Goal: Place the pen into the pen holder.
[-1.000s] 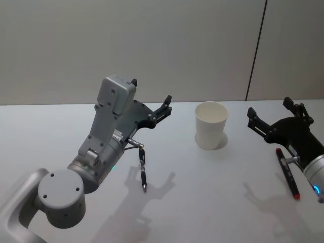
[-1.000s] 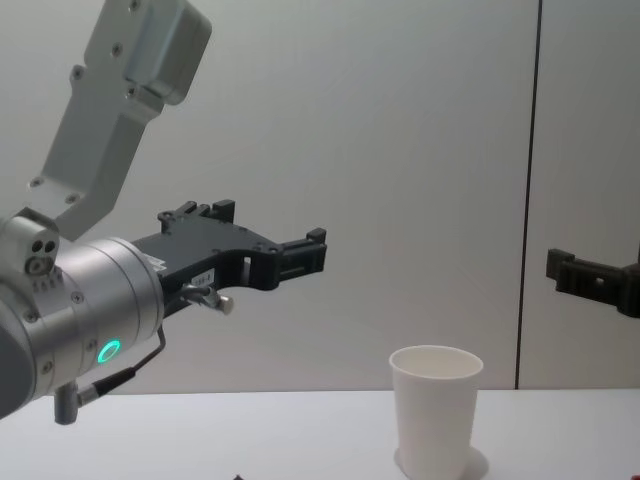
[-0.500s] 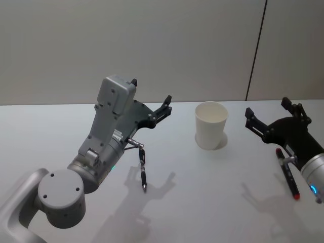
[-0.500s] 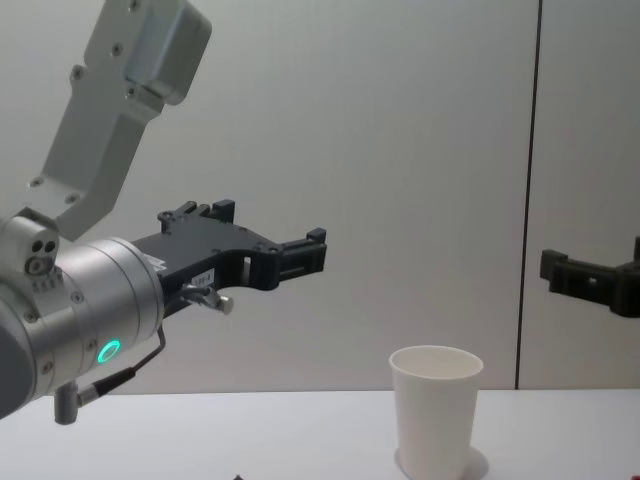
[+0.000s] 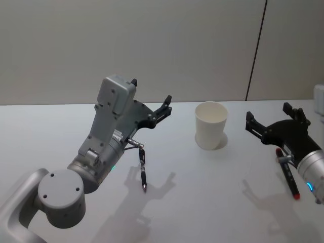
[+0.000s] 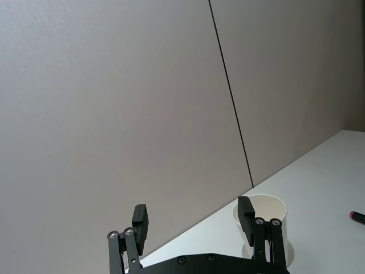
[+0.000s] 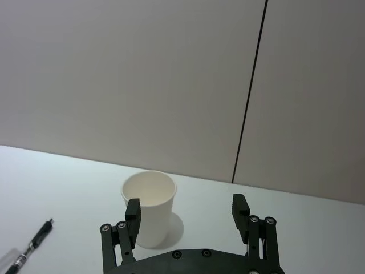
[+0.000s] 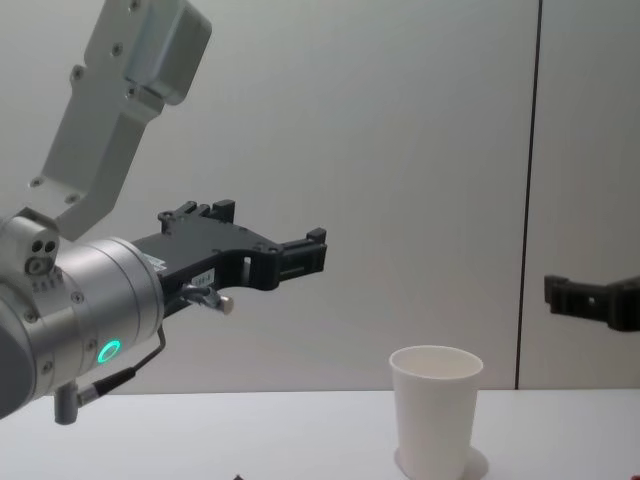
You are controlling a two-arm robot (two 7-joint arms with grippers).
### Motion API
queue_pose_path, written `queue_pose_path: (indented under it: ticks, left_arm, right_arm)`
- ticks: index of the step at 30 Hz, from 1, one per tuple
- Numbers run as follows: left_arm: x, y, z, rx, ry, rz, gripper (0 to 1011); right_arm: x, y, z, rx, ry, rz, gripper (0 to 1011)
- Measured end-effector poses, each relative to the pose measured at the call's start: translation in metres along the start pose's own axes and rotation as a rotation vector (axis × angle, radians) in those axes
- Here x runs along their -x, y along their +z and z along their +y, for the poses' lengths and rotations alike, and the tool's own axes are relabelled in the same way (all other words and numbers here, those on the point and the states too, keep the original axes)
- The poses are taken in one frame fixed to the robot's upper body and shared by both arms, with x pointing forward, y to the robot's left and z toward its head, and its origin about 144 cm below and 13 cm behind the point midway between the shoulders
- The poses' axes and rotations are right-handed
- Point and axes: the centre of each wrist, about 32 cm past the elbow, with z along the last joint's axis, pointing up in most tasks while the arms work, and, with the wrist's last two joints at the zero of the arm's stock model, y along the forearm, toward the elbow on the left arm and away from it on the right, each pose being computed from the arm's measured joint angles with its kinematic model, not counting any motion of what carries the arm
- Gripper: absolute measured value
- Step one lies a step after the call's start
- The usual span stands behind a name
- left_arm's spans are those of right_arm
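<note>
Two pens lie flat on the tabletop (image 5: 202,202), and neither has moved in the last second. The red-tipped pen (image 5: 287,176) lies on the right, directly below the right arm. The black pen (image 5: 143,171) lies on the left, partly under the left arm. The pen holder (image 5: 211,125), a white paper cup, stands upright between them at the far side, well apart from both pens, and it holds no pen.

The only change is small. The right gripper (image 5: 268,112) has sunk a little, which the chest view shows best, and has shifted slightly over the red-tipped pen. Its fingers are apart and hold nothing. The left gripper (image 5: 151,90) has stayed raised above the tabletop, also with its fingers apart and empty.

This probably means the right arm is starting its descent toward the red-tipped pen. The grasp itself is not yet begun.
</note>
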Motion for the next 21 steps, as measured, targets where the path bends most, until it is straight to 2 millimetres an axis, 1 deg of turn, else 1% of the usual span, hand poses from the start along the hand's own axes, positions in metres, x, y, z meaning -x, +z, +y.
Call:
queue_pose_path:
  ticks: [10, 21]
  left_arm:
    - [0.000, 0.000, 0.000, 0.000, 0.000, 0.000, 1004]
    - [0.000, 0.000, 0.000, 0.000, 0.000, 0.000, 1004]
  right_arm:
    - [-0.001, 0.006, 0.002, 0.105, -0.055, -0.026, 1001]
    - [-0.009, 0.010, 0.006, 0.212, -0.122, -0.039, 1001]
